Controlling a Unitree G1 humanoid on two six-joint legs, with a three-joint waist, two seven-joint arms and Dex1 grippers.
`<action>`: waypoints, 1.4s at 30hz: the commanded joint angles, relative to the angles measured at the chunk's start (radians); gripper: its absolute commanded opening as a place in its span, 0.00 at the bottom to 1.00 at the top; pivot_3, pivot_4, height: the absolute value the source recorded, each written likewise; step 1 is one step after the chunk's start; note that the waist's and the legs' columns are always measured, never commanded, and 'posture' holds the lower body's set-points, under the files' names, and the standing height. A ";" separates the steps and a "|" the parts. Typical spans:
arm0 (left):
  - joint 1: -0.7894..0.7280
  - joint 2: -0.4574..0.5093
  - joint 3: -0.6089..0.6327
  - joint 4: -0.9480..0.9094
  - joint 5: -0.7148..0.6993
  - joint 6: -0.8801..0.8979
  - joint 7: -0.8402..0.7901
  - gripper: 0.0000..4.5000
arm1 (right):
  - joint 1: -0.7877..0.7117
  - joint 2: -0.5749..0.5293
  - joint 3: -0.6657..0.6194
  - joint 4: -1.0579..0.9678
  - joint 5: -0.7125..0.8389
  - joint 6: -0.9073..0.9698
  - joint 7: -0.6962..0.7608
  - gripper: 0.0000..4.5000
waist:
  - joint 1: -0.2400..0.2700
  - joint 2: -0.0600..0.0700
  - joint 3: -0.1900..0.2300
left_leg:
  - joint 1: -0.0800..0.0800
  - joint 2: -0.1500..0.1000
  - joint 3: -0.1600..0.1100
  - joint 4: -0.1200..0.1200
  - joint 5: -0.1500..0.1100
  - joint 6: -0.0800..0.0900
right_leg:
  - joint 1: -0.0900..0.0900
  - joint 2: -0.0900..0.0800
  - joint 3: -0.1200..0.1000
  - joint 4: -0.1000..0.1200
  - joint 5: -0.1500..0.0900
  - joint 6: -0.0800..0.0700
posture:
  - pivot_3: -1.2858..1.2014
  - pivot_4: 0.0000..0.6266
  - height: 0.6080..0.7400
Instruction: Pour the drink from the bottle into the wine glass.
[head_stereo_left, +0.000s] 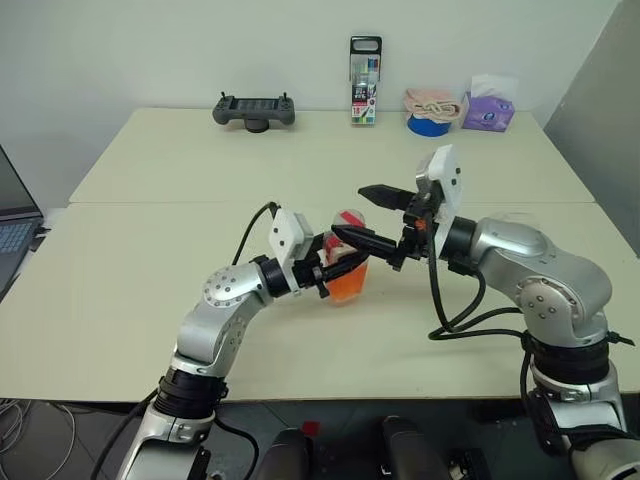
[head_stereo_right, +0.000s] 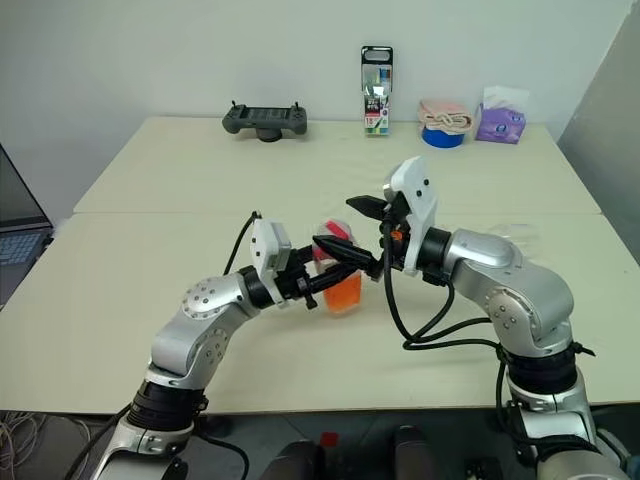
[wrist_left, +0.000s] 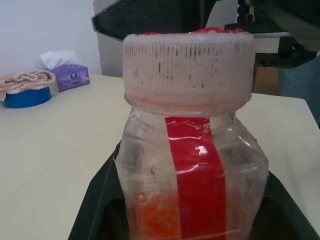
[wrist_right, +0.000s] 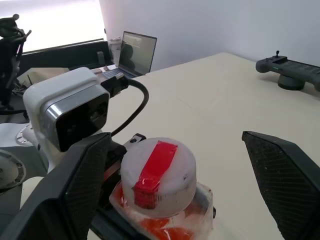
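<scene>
Left gripper (head_stereo_left: 322, 268) was clamped on the bottle (head_stereo_left: 346, 262), held upright above the table (head_stereo_left: 150, 180) at mid-front, long axis vertical, orange drink (head_stereo_left: 347, 285) low in the body. Cap (wrist_right: 157, 175) was on, red tape across its top. Right gripper (head_stereo_left: 365, 215) hung just right of the bottle, jaws spread wide, straddling the cap, not yet gripping it. Judged next step: right closes on cap. Wine glass couldn't be made out.
</scene>
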 joint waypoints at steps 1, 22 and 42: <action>-0.004 -0.007 0.002 -0.053 0.005 -0.026 0.004 0.39 | -0.016 -0.016 0.014 -0.024 -0.033 -0.029 -0.003 0.80 | 0.000 0.000 0.000 | 0.000 0.000 0.000 0.000 0.000 0.000 | 0.000 0.000 0.000 0.000 0.000 0.000 | 0.52 0.24 1.00; -0.008 -0.006 0.016 -0.036 0.019 -0.032 0.007 0.39 | -0.011 -0.060 0.050 -0.047 -0.052 -0.024 0.020 0.51 | 0.000 0.000 0.000 | 0.000 0.000 0.000 0.000 0.000 0.000 | 0.000 0.000 0.000 0.000 0.000 0.001 | 0.52 0.24 1.00; -0.059 0.060 0.013 -0.112 -0.120 0.181 -0.098 0.39 | -0.096 -0.259 0.153 0.056 0.118 -0.182 0.860 0.41 | -0.004 0.000 0.001 | 0.001 0.002 0.000 0.000 0.000 0.000 | 0.000 0.002 -0.001 0.000 -0.002 0.002 | 0.52 0.24 1.00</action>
